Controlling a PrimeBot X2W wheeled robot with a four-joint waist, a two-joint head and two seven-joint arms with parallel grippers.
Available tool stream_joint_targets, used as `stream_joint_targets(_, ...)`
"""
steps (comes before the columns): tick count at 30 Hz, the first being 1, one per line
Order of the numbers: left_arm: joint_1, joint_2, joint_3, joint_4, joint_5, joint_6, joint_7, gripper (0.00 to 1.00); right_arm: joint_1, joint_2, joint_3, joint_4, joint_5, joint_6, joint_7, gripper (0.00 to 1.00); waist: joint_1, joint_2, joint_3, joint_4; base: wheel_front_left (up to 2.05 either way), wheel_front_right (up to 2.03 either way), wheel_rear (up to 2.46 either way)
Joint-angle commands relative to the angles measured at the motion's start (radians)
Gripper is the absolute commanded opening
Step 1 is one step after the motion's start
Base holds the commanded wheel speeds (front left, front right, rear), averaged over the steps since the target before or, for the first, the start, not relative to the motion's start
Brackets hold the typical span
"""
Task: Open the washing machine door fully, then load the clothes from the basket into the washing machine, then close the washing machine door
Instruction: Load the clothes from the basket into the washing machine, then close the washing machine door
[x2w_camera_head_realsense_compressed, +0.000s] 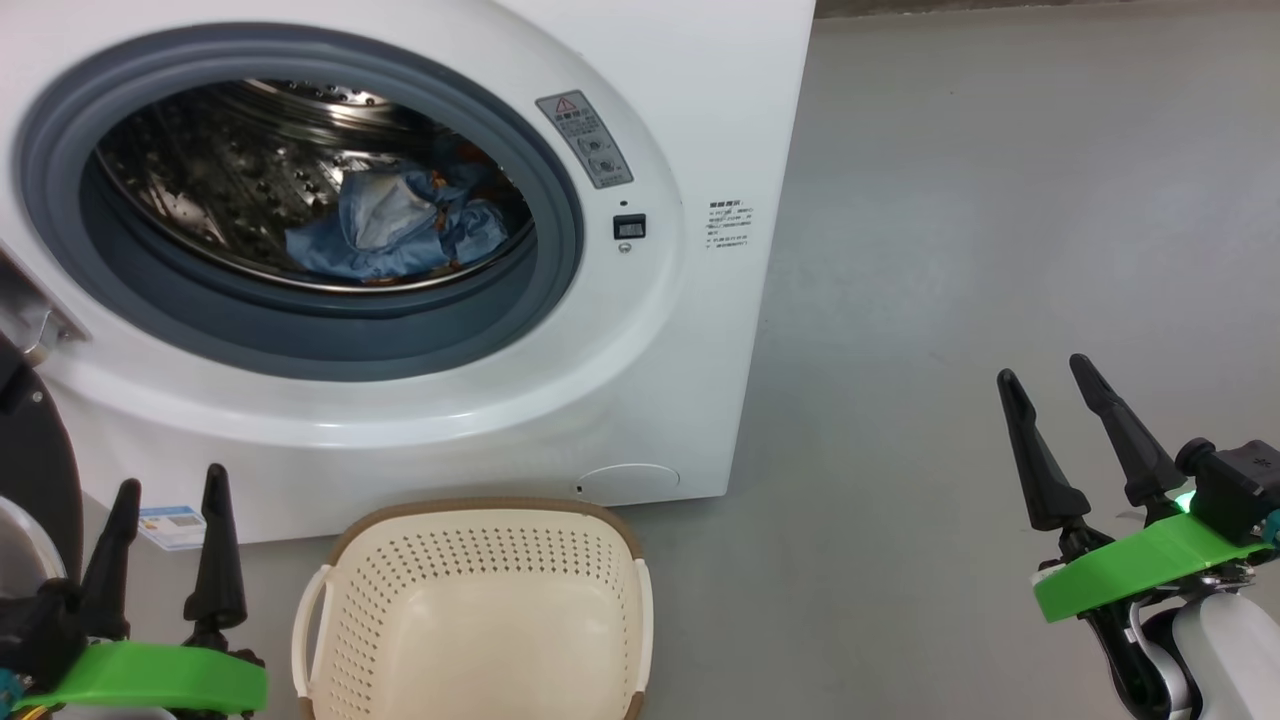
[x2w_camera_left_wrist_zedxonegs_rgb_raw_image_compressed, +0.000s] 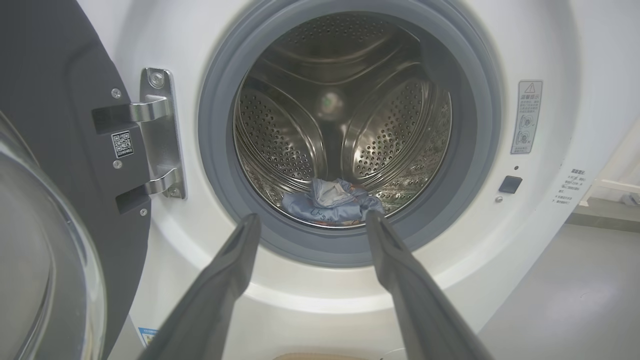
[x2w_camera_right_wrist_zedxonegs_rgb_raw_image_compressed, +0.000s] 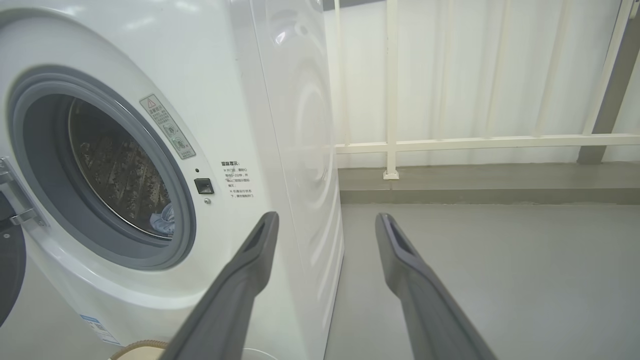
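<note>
At the left edge of the washing machine (x2w_camera_head_realsense_compressed: 650, 380) you see the washing machine door (x2w_camera_head_realsense_compressed: 35, 470) swung wide on its metal hinge (x2w_camera_left_wrist_zedxonegs_rgb_raw_image_compressed: 160, 135). Just in front of the machine's lower left corner, your left gripper (x2w_camera_head_realsense_compressed: 172, 480) stands with its fingers spread wide, gripping nothing. Inside the drum (x2w_camera_left_wrist_zedxonegs_rgb_raw_image_compressed: 345, 100) the clothes (x2w_camera_head_realsense_compressed: 400, 225) lie bunched at the bottom. The basket (x2w_camera_head_realsense_compressed: 480, 515) sits on the floor (x2w_camera_head_realsense_compressed: 950, 200) right before the machine's front. Well off the machine's right side, your right gripper (x2w_camera_head_realsense_compressed: 1043, 368) hangs over the floor, fingers spread, holding nothing.
</note>
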Motion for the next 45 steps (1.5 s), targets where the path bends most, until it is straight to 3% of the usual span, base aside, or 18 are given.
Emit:
stream_joint_targets(1, -0.020, 0.020, 0.042, -0.033, 0.013, -0.003, -0.006, 1.00, -0.007, -0.017, 0.017, -0.018, -0.014, 0.007, -0.008, 1.00, 0.0000, 0.0000, 0.001, 0.000, 0.00, 0.00, 0.00)
stream_joint_targets(32, -0.025, -0.001, 0.052, -0.013, 0.021, -0.020, -0.006, 1.00, -0.020, -0.021, 0.027, -0.012, 0.000, 0.007, -0.008, 1.00, 0.0000, 0.0000, -0.002, -0.004, -0.02, 0.01, 0.01)
stream_joint_targets(45, -0.024, -0.008, 0.063, -0.014, 0.023, -0.030, -0.006, 1.00, -0.023, -0.023, 0.028, -0.009, 0.001, 0.007, -0.008, 1.00, 0.0000, 0.0000, -0.007, -0.006, -1.24, 1.18, 0.06)
